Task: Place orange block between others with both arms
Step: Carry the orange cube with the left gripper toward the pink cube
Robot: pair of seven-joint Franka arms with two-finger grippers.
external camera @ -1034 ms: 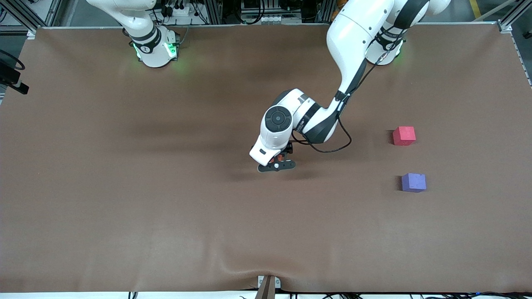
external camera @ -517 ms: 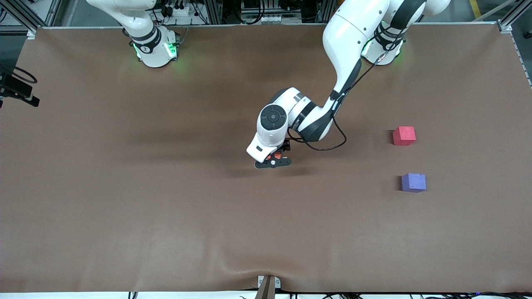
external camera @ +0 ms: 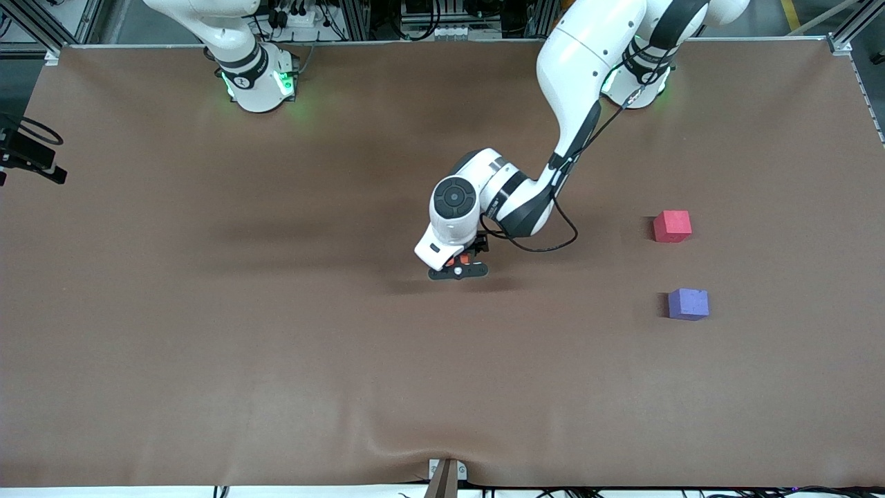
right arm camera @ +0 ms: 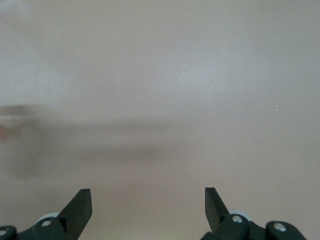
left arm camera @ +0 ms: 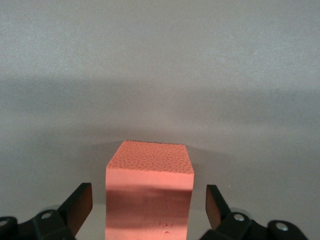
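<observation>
The orange block [left arm camera: 150, 165] stands on the brown table near its middle, mostly hidden under the left hand in the front view [external camera: 464, 259]. My left gripper [left arm camera: 148, 197] is open around it, a finger on each side with a gap to the block; it also shows in the front view [external camera: 458, 270]. The others, a pinkish-red cube [external camera: 672, 226] and a purple-blue cube [external camera: 688, 303], sit apart toward the left arm's end, the purple-blue one nearer the front camera. My right gripper [right arm camera: 147, 200] hangs open over bare table with nothing between its fingers.
The right arm's base [external camera: 257, 79] and the left arm's base [external camera: 639, 83] stand at the table's edge farthest from the front camera. A black part with a cable [external camera: 31, 162] shows at the table's edge toward the right arm's end.
The left hand has shifted slightly over the orange block, its fingers still apart. The black part at the right arm's end of the table has moved lower in the front view.
</observation>
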